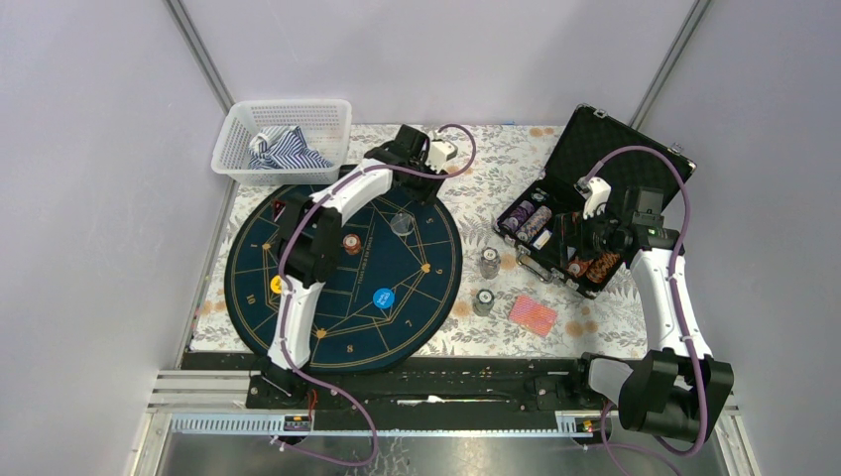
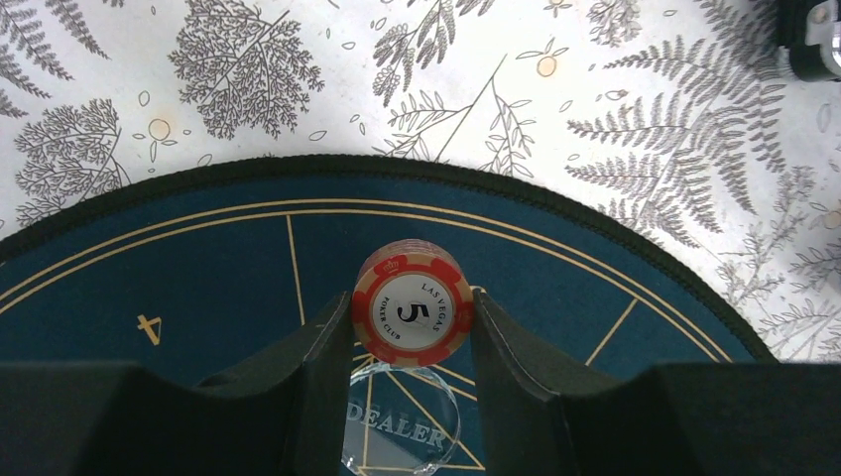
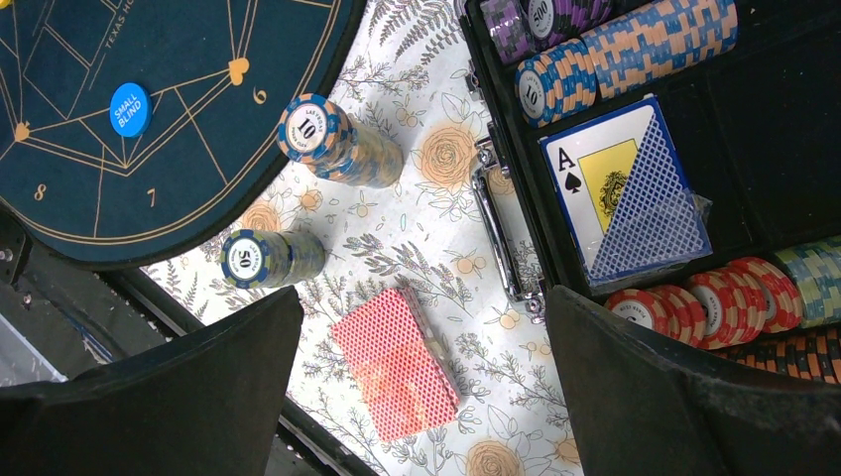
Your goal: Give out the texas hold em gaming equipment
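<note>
My left gripper (image 2: pixel 412 317) is shut on a small stack of red-and-tan "5" poker chips (image 2: pixel 411 312), just above the mat's far part. A clear "DEALER" disc (image 2: pixel 402 426) lies on the mat below it and shows in the top view (image 1: pixel 402 223). There the left gripper (image 1: pixel 401 190) is mostly hidden under its wrist. My right gripper (image 3: pixel 424 297) is open and empty at the case (image 1: pixel 580 238). Two chip stacks (image 3: pixel 337 139) (image 3: pixel 263 258) stand on the tablecloth. A blue small-blind disc (image 3: pixel 130 109), a yellow disc (image 1: pixel 277 285) and a chip stack (image 1: pixel 352 243) lie on the mat.
The dark blue round mat (image 1: pixel 327 317) lies left of centre. The open black case (image 1: pixel 610 149) at right holds rows of chips (image 3: pixel 645 40) and a blue-backed deck (image 3: pixel 635 198). A white basket (image 1: pixel 327 114) with a striped cloth stands at the back left.
</note>
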Motion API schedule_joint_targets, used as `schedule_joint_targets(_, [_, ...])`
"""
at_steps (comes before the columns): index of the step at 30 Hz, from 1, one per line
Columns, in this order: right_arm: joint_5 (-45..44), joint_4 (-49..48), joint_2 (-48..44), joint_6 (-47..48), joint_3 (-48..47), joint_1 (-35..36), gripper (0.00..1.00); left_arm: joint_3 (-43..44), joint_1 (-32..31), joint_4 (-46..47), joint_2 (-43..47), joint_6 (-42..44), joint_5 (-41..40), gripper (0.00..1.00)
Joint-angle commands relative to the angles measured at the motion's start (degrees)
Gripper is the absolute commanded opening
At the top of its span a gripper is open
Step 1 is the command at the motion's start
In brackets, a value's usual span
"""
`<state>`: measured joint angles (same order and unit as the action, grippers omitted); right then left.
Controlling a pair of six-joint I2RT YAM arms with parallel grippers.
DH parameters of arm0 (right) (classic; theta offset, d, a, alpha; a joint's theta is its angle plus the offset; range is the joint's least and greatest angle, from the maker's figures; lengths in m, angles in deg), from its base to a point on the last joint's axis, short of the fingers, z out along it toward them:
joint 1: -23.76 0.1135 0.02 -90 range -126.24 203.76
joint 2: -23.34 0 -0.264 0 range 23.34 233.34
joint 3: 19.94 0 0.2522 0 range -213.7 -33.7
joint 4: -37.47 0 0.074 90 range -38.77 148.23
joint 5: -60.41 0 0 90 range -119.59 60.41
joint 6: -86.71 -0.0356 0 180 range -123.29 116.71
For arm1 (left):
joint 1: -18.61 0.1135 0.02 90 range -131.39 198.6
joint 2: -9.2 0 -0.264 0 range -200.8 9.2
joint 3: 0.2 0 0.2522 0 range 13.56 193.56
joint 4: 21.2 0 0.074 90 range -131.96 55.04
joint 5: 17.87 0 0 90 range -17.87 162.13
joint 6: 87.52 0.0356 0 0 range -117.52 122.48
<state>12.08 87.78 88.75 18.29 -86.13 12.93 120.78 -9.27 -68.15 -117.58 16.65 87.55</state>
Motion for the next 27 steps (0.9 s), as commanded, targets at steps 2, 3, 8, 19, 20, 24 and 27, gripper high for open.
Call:
schedule_joint_targets(2, [1.13,-0.56,-1.10,0.05,-0.29,-0.16,1.00,1.15,0.37,3.11,-1.64,-0.54,-3.04,0.38])
schedule_joint_targets(3, [1.13,-0.53,-1.07,0.04,-0.31,-0.16,1.00,1.15,0.37,3.07,-2.00,-0.48,-3.26,0.38])
schedule_joint_targets(8, [1.18,-0.52,-0.92,0.11,-0.31,-0.16,1.00,1.78,0.61,3.37,-3.89,-0.41,-4.52,0.39])
schedule_joint_targets(19, [0.98,-0.61,-0.50,0.21,-0.23,-0.16,1.00,2.78,1.12,3.50,-6.37,0.13,-7.40,0.49])
schedule_joint_targets(20, [0.96,-0.61,-0.46,0.20,-0.22,-0.16,1.00,2.81,1.08,3.42,-6.30,0.24,-7.50,0.53])
schedule_joint_targets(24, [0.93,-0.61,-0.45,0.20,-0.22,-0.16,1.00,3.58,1.07,2.00,-5.07,0.15,-8.12,0.71])
schedule_joint_targets(27, [0.96,-0.61,-0.46,0.19,-0.22,-0.15,1.00,4.63,1.24,-0.34,-1.30,0.16,-6.18,0.80])
